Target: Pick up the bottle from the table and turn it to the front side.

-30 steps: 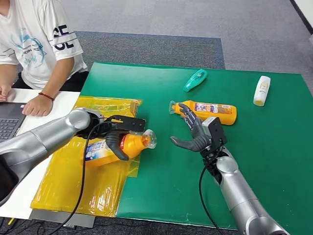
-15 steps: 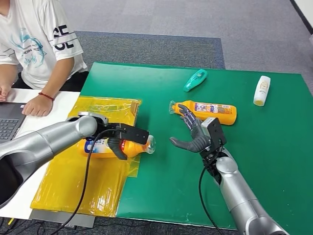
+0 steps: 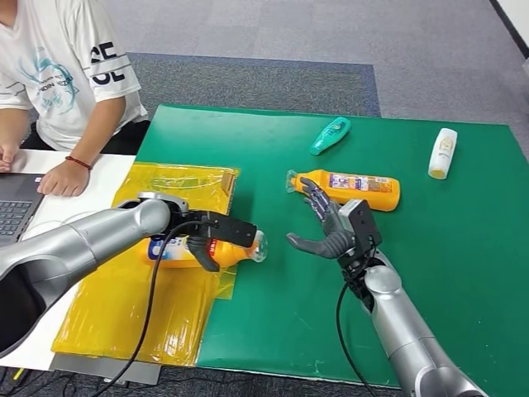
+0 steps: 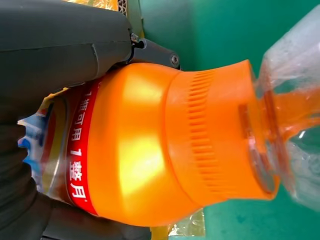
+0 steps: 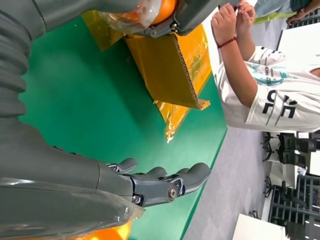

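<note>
Nearest the robot, along the bench's near edge, the two silver arms come in. The left hand reaches over the yellow plastic sheet that covers the near left part of the bench, and its dark fingers are clamped round an orange bottle. The bottle lies on its side, its clear cap pointing toward the middle of the bench and just past the edge of the yellow sheet. In the left wrist view the bottle shows its ribbed orange shoulder and a red band with white characters, with the hand's grey parts pressed against its body on two sides.

The right hand hangs above the green surface near the bench's middle, holding nothing, its fingers spread apart and its thumb pointing toward the held bottle. The right wrist view shows those fingers extended over bare green.

Just beyond the right hand lies a second orange bottle on its side, its cap toward the left edge. Farther back, near the far edge, lies a teal bottle, and toward the far right corner a white bottle.

At the far left corner a person in a white T-shirt sits at a white table, one hand resting beside a laptop.
</note>
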`<state>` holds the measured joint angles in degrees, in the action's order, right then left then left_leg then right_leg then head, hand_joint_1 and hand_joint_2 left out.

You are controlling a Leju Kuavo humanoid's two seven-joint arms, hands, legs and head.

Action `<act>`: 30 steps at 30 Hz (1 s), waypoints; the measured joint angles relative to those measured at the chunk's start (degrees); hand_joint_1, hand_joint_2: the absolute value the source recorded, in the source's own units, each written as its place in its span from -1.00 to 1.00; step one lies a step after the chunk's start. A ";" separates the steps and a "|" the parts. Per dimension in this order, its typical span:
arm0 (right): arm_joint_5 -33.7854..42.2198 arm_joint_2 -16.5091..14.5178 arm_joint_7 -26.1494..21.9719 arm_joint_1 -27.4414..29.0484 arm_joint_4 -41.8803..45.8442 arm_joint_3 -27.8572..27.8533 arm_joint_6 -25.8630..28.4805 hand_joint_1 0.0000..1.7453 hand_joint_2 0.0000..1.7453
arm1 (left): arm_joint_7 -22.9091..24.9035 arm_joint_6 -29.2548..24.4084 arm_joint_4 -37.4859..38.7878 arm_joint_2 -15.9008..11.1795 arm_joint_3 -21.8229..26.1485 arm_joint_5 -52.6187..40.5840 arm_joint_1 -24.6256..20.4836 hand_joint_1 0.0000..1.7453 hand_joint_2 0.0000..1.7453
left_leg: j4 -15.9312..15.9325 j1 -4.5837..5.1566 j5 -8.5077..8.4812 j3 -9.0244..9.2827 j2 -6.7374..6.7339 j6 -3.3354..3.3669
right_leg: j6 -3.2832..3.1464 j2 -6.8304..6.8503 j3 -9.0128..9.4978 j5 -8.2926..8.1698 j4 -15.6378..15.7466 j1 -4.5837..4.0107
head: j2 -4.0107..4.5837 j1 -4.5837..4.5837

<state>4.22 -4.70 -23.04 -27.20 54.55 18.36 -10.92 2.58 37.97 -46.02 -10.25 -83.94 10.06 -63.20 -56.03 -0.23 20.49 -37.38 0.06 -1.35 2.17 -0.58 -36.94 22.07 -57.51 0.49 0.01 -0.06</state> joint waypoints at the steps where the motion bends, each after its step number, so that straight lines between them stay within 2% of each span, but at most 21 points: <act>1: -0.04 0.00 -0.01 0.00 -0.03 0.00 0.01 -1.00 1.00 | 0.00 -0.11 0.03 0.07 0.03 -0.11 0.02 -1.00 1.00 | 0.00 0.00 0.00 0.00 0.00 0.00 | 0.00 0.00 0.00 0.00 0.00 0.00 | 0.01 0.00; 23: -0.27 0.00 -0.18 -0.05 -0.17 0.00 0.01 -1.00 1.00 | -1.81 -2.51 0.51 0.79 3.97 -0.60 0.66 -1.00 1.00 | 0.00 0.02 -0.10 0.01 0.01 0.11 | 0.12 0.01 0.05 -0.10 0.00 0.00 | 0.00 0.01; 25: -0.28 0.00 -0.27 0.00 -0.21 0.00 -0.01 -1.00 1.00 | -4.25 -4.81 0.48 0.72 5.33 -0.39 1.38 -1.00 1.00 | 0.00 0.03 -0.10 0.01 0.01 0.11 | 0.12 0.01 0.06 -0.10 0.00 0.01 | 0.00 0.00; 28: -0.19 0.00 -0.59 0.29 -0.22 0.00 -0.02 -1.00 1.00 | -11.45 -10.31 -0.44 0.53 10.82 0.29 5.34 -1.00 1.00 | 0.00 0.05 -0.09 0.03 0.00 0.11 | 0.12 0.01 0.07 -0.09 0.00 0.02 | 0.00 0.00; 30: -0.13 0.00 -0.71 0.43 -0.22 0.00 -0.04 -1.00 1.00 | -13.84 -11.82 -1.11 0.47 13.31 0.19 7.22 -1.00 1.00 | 0.00 0.05 -0.09 0.03 0.00 0.11 | 0.12 0.01 0.07 -0.08 0.01 0.02 | 0.01 -0.01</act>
